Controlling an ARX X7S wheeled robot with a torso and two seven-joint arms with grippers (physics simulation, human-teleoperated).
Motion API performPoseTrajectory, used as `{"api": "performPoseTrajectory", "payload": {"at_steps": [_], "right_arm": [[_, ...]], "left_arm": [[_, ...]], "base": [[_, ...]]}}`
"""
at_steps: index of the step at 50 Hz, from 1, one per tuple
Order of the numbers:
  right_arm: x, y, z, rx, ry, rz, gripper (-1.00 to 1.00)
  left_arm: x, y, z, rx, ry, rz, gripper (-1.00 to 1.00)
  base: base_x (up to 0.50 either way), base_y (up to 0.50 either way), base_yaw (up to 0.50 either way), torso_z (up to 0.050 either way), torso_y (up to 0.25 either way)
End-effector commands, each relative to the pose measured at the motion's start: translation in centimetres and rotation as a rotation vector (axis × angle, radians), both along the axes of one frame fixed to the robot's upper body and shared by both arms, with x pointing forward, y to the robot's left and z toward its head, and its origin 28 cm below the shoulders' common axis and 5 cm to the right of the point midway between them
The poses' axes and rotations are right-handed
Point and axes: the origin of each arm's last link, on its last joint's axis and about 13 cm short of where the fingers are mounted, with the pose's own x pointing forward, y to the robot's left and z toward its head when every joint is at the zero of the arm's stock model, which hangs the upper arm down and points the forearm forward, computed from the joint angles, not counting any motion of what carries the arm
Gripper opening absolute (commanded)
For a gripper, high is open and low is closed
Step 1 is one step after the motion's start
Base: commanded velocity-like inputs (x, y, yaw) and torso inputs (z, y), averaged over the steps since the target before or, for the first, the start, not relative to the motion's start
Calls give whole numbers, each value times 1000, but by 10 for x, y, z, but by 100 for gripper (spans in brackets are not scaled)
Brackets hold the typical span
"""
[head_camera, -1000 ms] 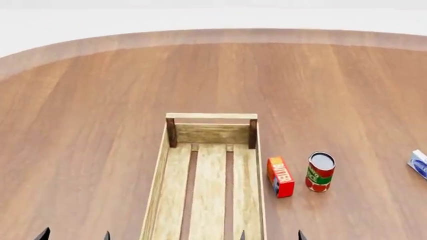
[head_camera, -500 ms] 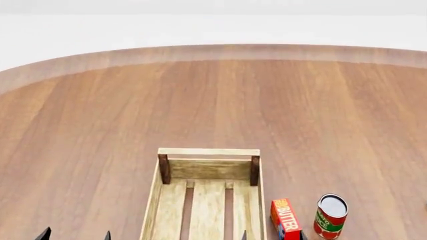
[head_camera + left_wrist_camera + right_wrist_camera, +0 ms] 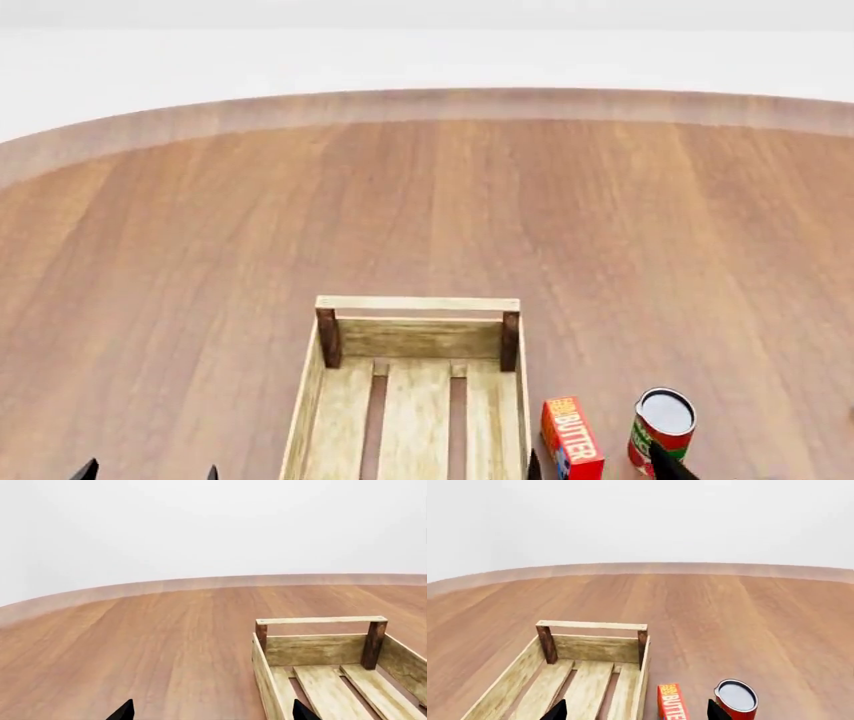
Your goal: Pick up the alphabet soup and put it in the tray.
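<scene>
No alphabet soup in view. Tray on the wooden bench, broad bare wood beyond its far end. Beside the tray: red box lettered "BUTTER", then red-and-green can. Left pincer and right pincer tips apart, empty.
</scene>
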Motion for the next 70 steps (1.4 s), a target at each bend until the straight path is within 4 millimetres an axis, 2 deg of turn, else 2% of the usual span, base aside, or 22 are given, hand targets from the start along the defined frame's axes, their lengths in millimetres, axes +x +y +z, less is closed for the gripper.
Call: {"api": "performPoseTrajectory", "payload": {"at_steps": [1, 12, 17, 52, 70], "right_arm": [[-24, -15, 30, -62, 111, 97, 100], [-48, -35, 45, -82, 211, 94, 100], [-59, -45, 46, -89, 231, 66, 100], [-116, -88, 37, -47, 261, -174, 100], [-135, -107, 35, -18, 251, -275, 100]], "left_arm": [[0, 0, 0, -6, 1, 0, 100], [0, 0, 0, -7, 4, 0, 100], [0, 0, -1, -6, 4, 1, 100], [-1, 0, 0, -10, -12, 9, 100], [-2, -1, 1, -21, -24, 1, 100]], "base": [[0, 0, 0, 0, 0], [0, 0, 0, 0, 0], [0, 0, 0, 0, 0], [0, 0, 0, 0, 0], [0, 0, 0, 0, 0]]}}
